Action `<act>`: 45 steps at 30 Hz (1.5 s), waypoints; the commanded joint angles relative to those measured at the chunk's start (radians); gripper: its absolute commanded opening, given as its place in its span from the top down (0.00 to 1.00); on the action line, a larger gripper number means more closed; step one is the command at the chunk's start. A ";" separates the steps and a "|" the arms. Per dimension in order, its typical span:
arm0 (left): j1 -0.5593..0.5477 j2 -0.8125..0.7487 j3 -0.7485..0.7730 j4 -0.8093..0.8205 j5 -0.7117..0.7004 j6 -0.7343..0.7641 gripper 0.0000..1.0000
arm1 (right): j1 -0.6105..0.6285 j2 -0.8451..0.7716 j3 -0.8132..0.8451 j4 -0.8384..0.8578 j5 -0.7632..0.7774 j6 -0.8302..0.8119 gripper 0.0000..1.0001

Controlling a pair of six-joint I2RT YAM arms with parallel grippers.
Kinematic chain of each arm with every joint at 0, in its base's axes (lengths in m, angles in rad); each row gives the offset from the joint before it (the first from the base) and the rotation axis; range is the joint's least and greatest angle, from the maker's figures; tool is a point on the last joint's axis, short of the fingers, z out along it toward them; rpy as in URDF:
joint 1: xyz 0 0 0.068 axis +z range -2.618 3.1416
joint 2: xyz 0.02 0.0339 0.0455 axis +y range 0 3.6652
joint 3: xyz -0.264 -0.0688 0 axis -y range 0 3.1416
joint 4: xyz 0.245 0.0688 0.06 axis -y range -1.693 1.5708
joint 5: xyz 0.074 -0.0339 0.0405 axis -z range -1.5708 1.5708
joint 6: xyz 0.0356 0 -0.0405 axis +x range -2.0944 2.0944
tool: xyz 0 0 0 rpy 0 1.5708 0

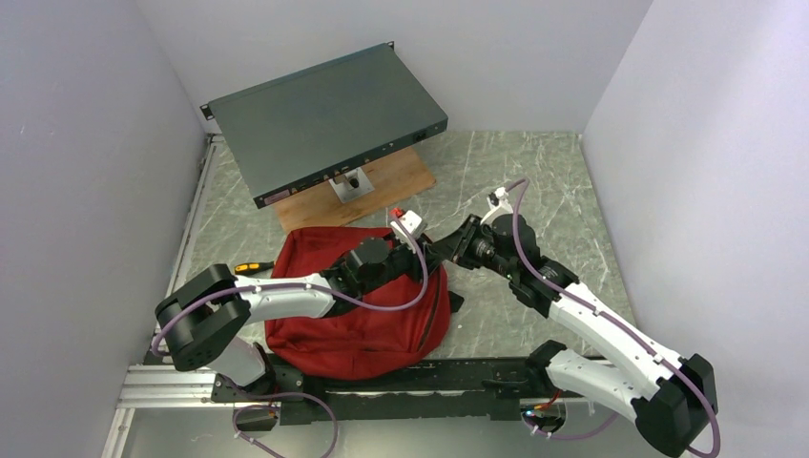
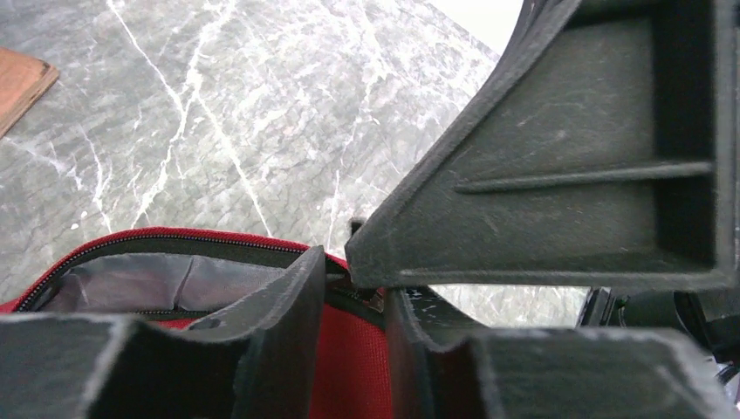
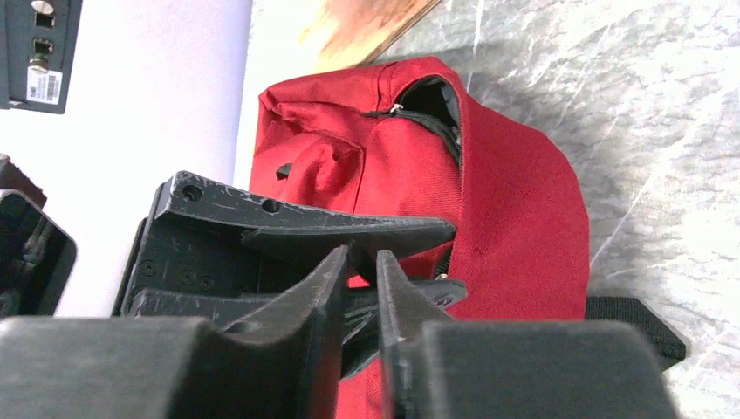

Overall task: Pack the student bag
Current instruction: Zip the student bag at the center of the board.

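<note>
The student bag [image 1: 353,334] is a dark red backpack lying on the marble table between the two arm bases. Its main zipper [image 2: 174,237] is partly open and grey lining [image 2: 131,284] shows inside. My left gripper [image 1: 426,252] reaches across the bag's top, and its jaws [image 2: 353,271] are shut on red fabric at the rim beside the zipper. My right gripper [image 1: 452,250] meets it tip to tip from the right. Its jaws [image 3: 362,257] are nearly closed on a small dark piece at the zipper's end. The bag [image 3: 515,192] fills the middle of the right wrist view.
A flat dark-grey rack unit [image 1: 324,119] stands tilted on a wooden board [image 1: 382,186] at the back left. A yellow-and-black tool [image 1: 250,268] lies left of the bag. A black strap [image 3: 633,319] sticks out from under the bag's right side. Walls enclose the table.
</note>
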 commanded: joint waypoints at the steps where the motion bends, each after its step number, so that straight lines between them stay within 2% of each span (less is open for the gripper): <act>1: 0.004 0.002 0.030 0.102 -0.086 -0.002 0.69 | 0.001 0.011 0.057 0.026 -0.059 -0.059 0.71; 5: 0.004 -0.004 0.051 0.044 -0.122 -0.007 0.84 | 0.001 0.013 0.087 -0.082 -0.026 -0.154 0.50; 12: 0.008 -0.001 0.074 0.003 -0.095 -0.024 0.93 | 0.000 -0.087 0.104 -0.231 0.154 -0.241 0.28; 18: 0.029 0.016 0.098 -0.019 -0.010 -0.087 0.97 | -0.001 -0.086 0.084 -0.318 0.177 -0.276 0.26; 22: 0.039 0.018 0.101 -0.034 0.053 -0.135 0.97 | -0.001 -0.103 0.043 -0.298 0.119 -0.276 0.27; 28: 0.047 0.035 0.130 -0.089 0.105 -0.176 1.00 | -0.001 -0.108 -0.031 -0.171 -0.032 -0.286 0.32; 32: 0.051 0.052 0.204 -0.263 0.054 -0.232 1.00 | 0.001 -0.059 -0.052 -0.132 -0.040 -0.294 0.37; 34: 0.051 0.059 0.232 -0.337 0.036 -0.252 1.00 | 0.001 -0.043 -0.056 -0.115 -0.031 -0.297 0.46; 36: 0.051 0.057 0.236 -0.363 -0.015 -0.263 1.00 | 0.001 -0.027 -0.058 -0.096 -0.020 -0.296 0.62; 38: 0.051 0.050 0.237 -0.383 -0.053 -0.261 1.00 | 0.001 -0.014 -0.054 -0.099 -0.001 -0.298 0.85; 39: 0.050 0.048 0.243 -0.397 -0.084 -0.257 1.00 | 0.001 -0.008 -0.056 -0.098 0.006 -0.297 0.91; 42: 0.050 0.050 0.266 -0.444 -0.140 -0.234 1.00 | 0.001 0.003 -0.067 -0.077 0.003 -0.294 1.00; 45: 0.050 0.060 0.289 -0.478 -0.173 -0.207 1.00 | 0.001 0.014 -0.075 -0.085 0.021 -0.280 1.00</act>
